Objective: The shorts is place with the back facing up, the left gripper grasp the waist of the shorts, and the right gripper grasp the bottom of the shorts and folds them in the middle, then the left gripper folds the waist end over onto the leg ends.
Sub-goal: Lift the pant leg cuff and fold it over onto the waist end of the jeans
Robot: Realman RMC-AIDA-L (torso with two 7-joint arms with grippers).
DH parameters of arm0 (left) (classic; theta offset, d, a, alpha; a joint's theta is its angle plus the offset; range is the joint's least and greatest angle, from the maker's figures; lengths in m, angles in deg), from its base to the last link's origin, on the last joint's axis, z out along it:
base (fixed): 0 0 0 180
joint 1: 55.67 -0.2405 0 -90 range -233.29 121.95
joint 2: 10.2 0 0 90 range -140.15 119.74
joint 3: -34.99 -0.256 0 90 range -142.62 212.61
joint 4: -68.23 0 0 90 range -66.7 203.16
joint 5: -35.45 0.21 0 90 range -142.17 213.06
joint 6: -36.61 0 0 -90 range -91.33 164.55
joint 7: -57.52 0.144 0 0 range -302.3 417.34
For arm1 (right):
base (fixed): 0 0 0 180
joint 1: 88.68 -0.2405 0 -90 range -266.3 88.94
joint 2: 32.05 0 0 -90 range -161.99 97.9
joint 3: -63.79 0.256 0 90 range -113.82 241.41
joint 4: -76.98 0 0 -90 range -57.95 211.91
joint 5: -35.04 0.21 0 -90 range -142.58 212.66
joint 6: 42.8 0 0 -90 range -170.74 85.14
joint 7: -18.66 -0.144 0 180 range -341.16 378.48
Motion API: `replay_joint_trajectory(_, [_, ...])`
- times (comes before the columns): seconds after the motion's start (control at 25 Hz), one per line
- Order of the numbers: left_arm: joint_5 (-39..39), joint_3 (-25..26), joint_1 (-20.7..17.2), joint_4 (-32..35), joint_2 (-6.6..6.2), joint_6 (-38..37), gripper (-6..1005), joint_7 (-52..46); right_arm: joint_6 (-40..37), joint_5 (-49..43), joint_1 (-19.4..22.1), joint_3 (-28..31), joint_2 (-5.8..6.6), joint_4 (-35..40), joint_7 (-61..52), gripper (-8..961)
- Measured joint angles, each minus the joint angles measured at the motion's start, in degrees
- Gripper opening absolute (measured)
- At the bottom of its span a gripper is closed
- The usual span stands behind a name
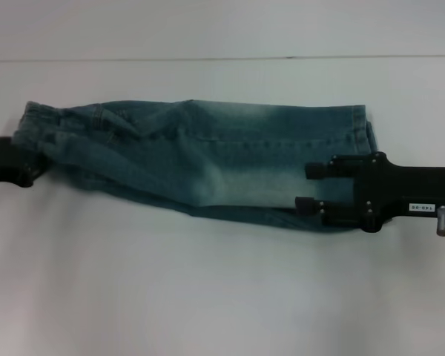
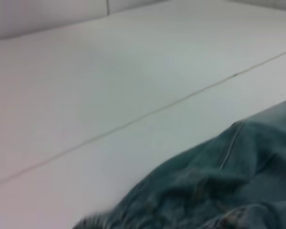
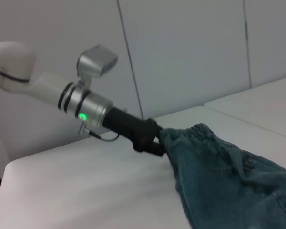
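I see the shorts [image 1: 200, 159] folded lengthwise on the white table [image 1: 208, 297]. My left gripper [image 3: 152, 140] is closing on the waist [image 3: 190, 133] at the left. My right gripper [image 1: 311, 187] hovers with fingers parted over the leg ends [image 1: 360, 141].

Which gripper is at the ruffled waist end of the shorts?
The left gripper, closing on the gathered waist. The right gripper sits over the flat-hemmed leg end of the shorts instead, fingers apart.

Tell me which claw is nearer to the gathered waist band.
Left. The left claw is at the waist; the right claw is over the opposite hem end.
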Motion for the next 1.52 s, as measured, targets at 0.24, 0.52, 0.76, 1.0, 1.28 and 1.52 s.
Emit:
replay_joint_trajectory(0.24, [5.2,-6.0,-2.3,17.1,1.69,-8.4,213,-10.4,1.9,0.4,-0.1,-0.2,-0.15,-1.1,0.1,667])
replay_joint_trajectory(0.52, [12.6,-11.0,1.2,26.5,1.83,-14.3,57,-19.6,8.4,4.0,-0.5,-0.2,-0.19,-5.7,0.6,659])
replay_joint_trajectory(0.76, [20.1,-13.9,7.6,28.5,1.99,-16.6,53,-25.0,18.1,11.9,-2.0,-0.2,-0.26,-13.8,5.2,627])
replay_joint_trajectory(1.0, [23.0,-17.0,13.2,31.1,2.47,-19.4,49,-29.3,28.8,22.9,-7.4,-0.1,-0.62,-30.4,23.0,557])
replay_joint_trajectory(1.28, [23.2,-17.2,20.2,35.3,3.28,-24.8,48,-34.4,34.2,35.7,-13.8,0.3,-1.13,-43.6,39.3,277])
replay_joint_trajectory(1.52, [23.1,-17.4,24.7,37.0,3.49,-28.7,46,-37.3,38.4,36.2,-19.1,0.7,-1.49,-47.4,41.4,-1])
